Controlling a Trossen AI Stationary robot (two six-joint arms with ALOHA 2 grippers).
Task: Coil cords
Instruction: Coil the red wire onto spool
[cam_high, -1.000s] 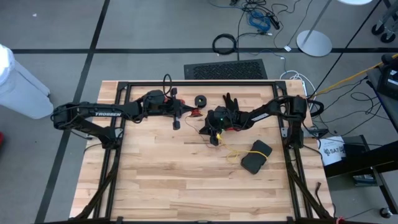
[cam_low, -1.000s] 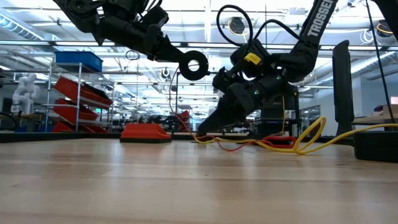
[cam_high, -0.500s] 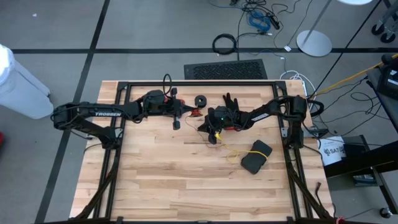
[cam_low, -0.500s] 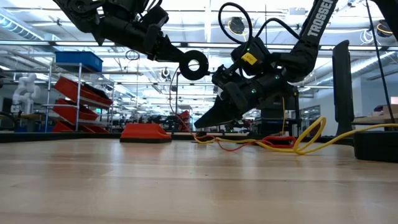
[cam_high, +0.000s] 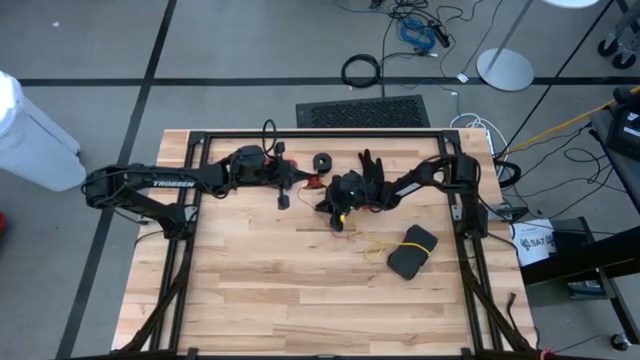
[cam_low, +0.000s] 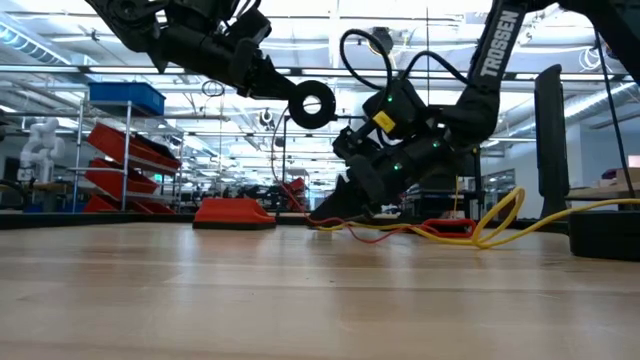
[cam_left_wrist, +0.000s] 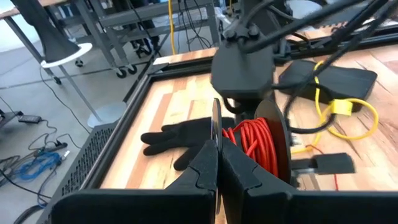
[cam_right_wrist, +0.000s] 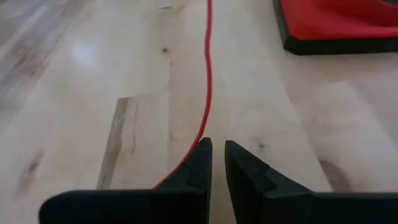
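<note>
A black reel wound with red-orange cord (cam_left_wrist: 255, 146) hangs above the table's far middle, and my left gripper (cam_left_wrist: 219, 155) is shut on it. In the low view the reel (cam_low: 312, 104) shows as a ring. The loose red cord (cam_right_wrist: 207, 93) trails over the wood to my right gripper (cam_right_wrist: 217, 158), which is low over the table (cam_high: 335, 210). Its fingers stand a narrow gap apart with nothing between them. The cord runs along one finger's outer side. The yellow cord (cam_high: 375, 247) lies loose on the table by a black pouch (cam_high: 323, 162). My left gripper pinches the rim of the reel's thin black end disc (cam_left_wrist: 216, 127) between its two fingers, which lie nearly level and come from the table's left. The reel hangs clear of the table with its discs upright. My right gripper: I cannot tell whether its finger touches the red cord (cam_right_wrist: 186, 158).
A black glove (cam_high: 372, 165) lies on the table beyond the reel. A black pouch (cam_high: 412, 251) sits toward the near right, beside the yellow cord. A flat red object on a dark base (cam_right_wrist: 336, 25) lies ahead of my right gripper. Bare wood fills the near half.
My right gripper has sunk toward the table top and tipped a little more nose-down, ending just above the wood beside the red cord. The gap between its fingers looks the same. The reel has kept its place.
</note>
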